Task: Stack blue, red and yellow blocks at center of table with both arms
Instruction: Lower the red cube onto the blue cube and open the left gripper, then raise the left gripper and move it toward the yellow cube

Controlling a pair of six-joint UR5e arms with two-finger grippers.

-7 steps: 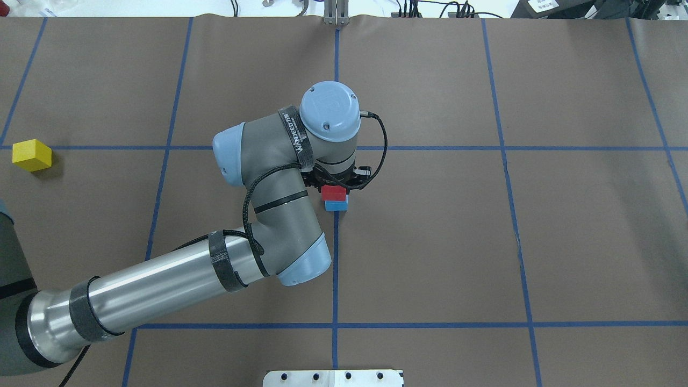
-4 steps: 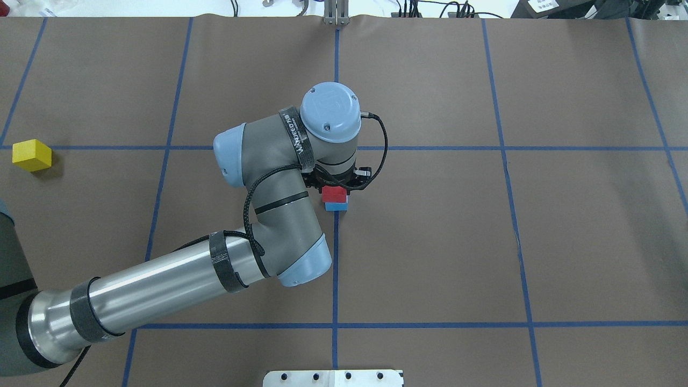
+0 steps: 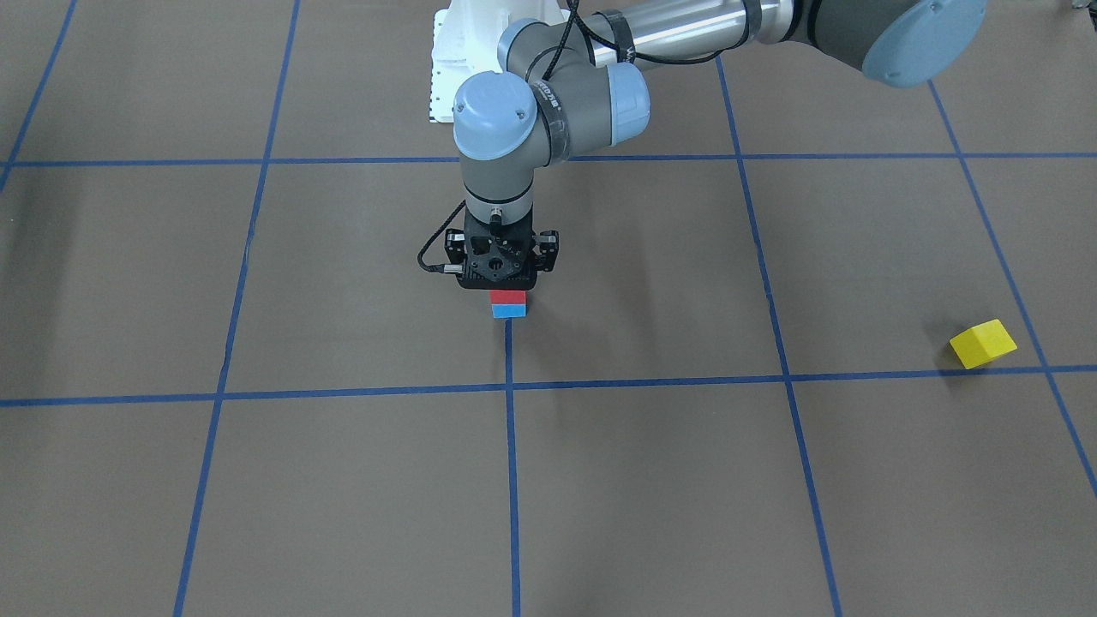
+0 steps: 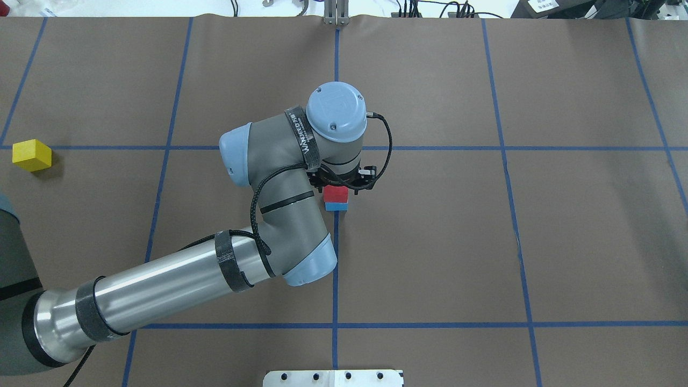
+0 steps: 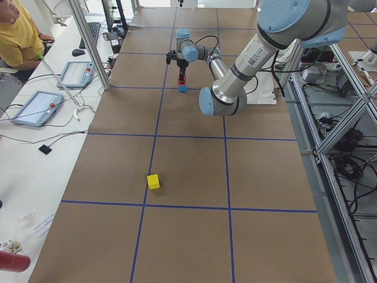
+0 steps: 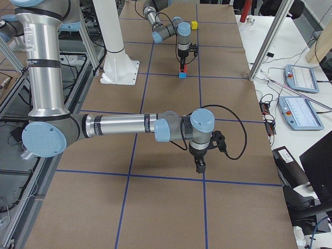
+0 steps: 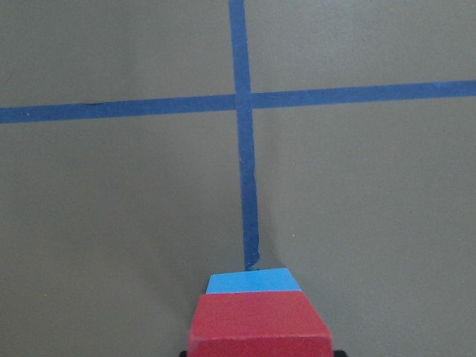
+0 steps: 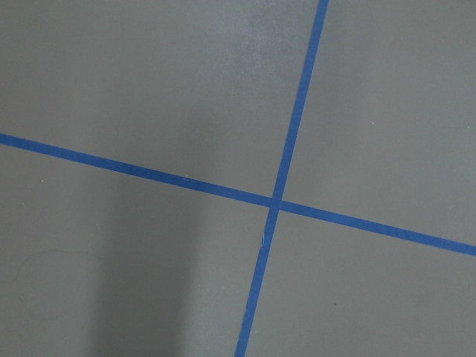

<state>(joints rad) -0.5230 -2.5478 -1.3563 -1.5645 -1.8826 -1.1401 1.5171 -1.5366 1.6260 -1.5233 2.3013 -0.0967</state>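
A red block [image 3: 508, 297] sits on a blue block [image 3: 509, 311] at the table's center, on the blue tape line. My left gripper [image 3: 506, 287] points straight down with its fingers at the sides of the red block [image 4: 336, 193], opening to release it. In the left wrist view the red block [image 7: 260, 323] fills the bottom edge with the blue block [image 7: 253, 282] showing just beyond. A yellow block [image 4: 32, 155] lies alone at the table's far left end. My right gripper [image 6: 199, 167] hangs low over bare table at the right end; I cannot tell whether it is open or shut.
The white robot base plate [image 4: 333, 378] is at the near edge. An operator [image 5: 17, 35], tablets [image 5: 35, 108] and a metal post [image 5: 88, 41] are beyond the table's far side. Blue tape lines [image 8: 275, 201] cross the brown table cover.
The left arm has shifted slightly to the right and the red block has moved a few pixels with it, lining up over the blue block. The yellow block has not moved.
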